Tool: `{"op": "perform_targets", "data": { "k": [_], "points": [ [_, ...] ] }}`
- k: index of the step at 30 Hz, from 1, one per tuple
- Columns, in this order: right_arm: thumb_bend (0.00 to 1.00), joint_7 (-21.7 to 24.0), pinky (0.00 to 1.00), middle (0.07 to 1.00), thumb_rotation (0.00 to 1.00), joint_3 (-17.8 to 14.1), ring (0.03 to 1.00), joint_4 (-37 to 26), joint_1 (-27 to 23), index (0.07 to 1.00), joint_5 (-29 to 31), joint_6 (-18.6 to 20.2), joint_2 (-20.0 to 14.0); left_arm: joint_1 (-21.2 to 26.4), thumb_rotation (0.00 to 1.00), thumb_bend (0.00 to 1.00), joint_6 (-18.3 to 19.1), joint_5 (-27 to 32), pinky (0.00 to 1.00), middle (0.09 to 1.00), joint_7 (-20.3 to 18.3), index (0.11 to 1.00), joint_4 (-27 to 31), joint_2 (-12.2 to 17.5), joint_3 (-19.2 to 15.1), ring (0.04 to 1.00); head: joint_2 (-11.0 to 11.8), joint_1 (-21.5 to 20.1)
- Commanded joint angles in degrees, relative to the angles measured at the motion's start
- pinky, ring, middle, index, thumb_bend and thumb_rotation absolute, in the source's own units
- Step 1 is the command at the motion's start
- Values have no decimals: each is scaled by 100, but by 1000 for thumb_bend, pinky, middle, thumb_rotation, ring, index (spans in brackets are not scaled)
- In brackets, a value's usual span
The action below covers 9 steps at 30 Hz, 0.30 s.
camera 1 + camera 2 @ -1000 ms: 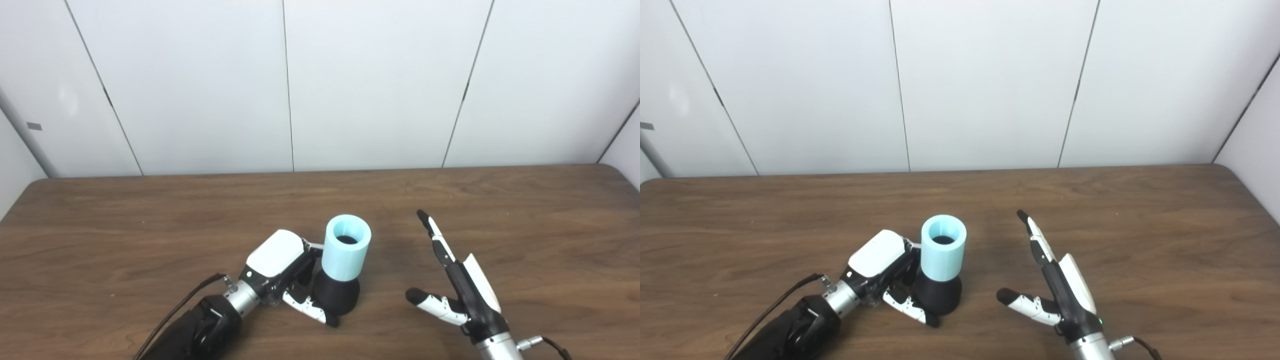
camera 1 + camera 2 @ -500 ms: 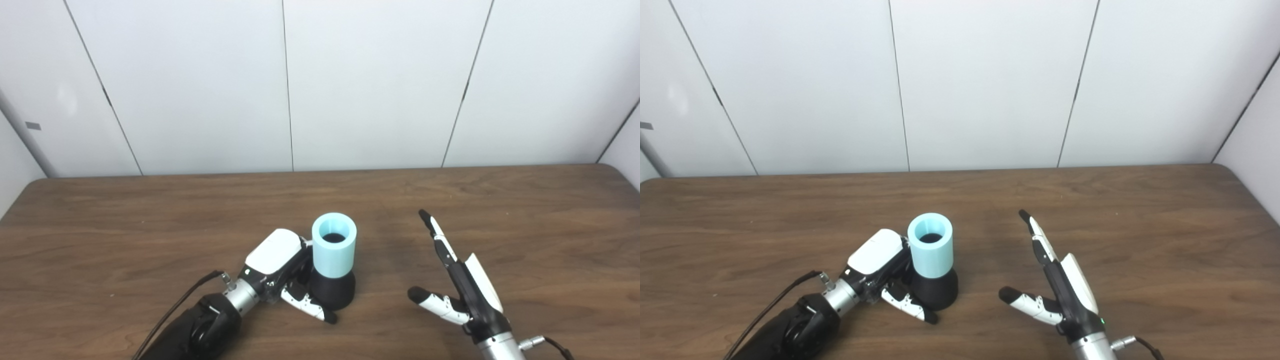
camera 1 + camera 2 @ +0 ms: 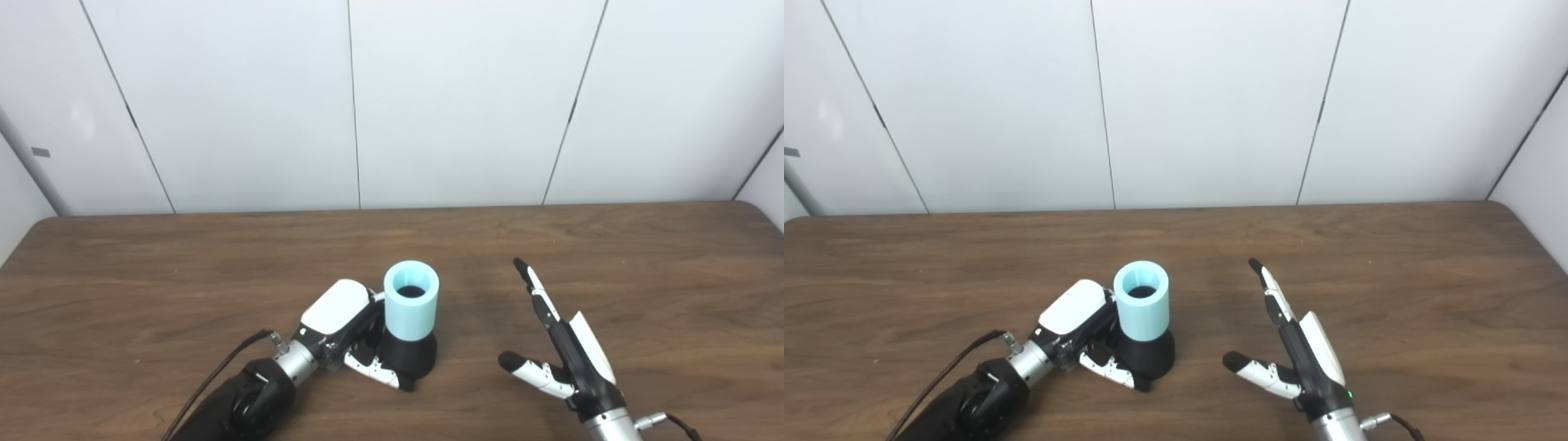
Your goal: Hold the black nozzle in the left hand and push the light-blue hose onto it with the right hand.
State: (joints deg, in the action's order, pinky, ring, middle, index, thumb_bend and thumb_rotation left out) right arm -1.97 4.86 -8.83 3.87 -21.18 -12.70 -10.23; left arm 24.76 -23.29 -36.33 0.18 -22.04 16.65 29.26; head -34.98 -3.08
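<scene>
Beside the open right robot hand (image 3: 566,358), hose-capped black nozzle (image 3: 409,361) (left robot hand (image 3: 349,334) clasping it)

No writing, label, brand mark or number can be read anywhere in either view. The small grey patch (image 3: 41,152) on the wall panel at far left may be a tag or sticker, but it is too small and blurred to show any characters.
</scene>
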Motion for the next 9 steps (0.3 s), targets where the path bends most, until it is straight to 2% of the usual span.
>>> {"op": "perform_targets", "data": {
  "k": [1,4,9],
  "points": [
    [877,-98,976,1000,884,-69,1000,-138,-132,1000,-35,-105,42,-722,415,1000,1392,312,953,965,-2015,969,25,578,220,974,-5,40],
    [874,-90,975,1000,878,-70,1000,-34,-195,1000,35,-145,14,-840,434,1000,1767,720,995,997,-2467,997,608,1031,26,998,39,132],
    [892,-126,959,1000,887,-92,1000,122,-295,1000,12,-182,-34,-1253,418,1000,2300,1464,1000,1000,-2745,1000,1379,1716,-537,1000,94,191]
  ]
}}
